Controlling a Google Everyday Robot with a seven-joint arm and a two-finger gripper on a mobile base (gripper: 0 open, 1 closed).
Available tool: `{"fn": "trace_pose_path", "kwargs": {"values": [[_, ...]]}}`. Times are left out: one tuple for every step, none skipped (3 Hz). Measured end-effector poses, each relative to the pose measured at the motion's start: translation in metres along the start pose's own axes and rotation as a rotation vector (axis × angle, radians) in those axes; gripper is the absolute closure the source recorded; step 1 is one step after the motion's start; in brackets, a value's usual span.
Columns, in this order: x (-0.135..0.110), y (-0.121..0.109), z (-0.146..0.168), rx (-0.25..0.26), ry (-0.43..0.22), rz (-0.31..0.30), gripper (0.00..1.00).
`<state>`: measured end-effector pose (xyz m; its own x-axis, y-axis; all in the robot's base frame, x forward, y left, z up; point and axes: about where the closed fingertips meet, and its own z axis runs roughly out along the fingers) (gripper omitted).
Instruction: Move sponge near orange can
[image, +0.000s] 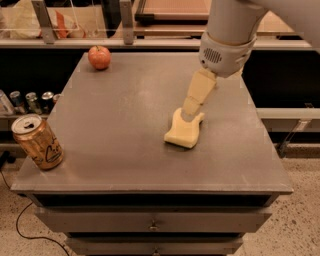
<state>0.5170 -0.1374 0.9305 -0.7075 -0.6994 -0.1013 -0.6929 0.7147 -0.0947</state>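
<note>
The pale yellow sponge (184, 132) lies flat on the grey table (125, 115), right of the middle. The orange can (38, 143) stands upright, slightly tilted in view, at the table's front left corner, far from the sponge. My gripper (189, 113) hangs from the white arm (227, 37) and points almost straight down above the sponge's far edge. Its tip is well above the sponge's pinched back end.
A red apple (99, 57) sits at the table's back left. Several small silver cans (31, 100) stand on a lower shelf left of the table. A shelf with rails runs behind the table. Drawers are below the table top.
</note>
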Motion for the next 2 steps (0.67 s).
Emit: {"fn": "trace_pose_path", "kwargs": {"values": [[-0.026, 0.004, 0.030, -0.027, 0.076, 0.146, 0.00], [-0.039, 0.010, 0.044, 0.034, 0.103, 0.276, 0.00]]}}
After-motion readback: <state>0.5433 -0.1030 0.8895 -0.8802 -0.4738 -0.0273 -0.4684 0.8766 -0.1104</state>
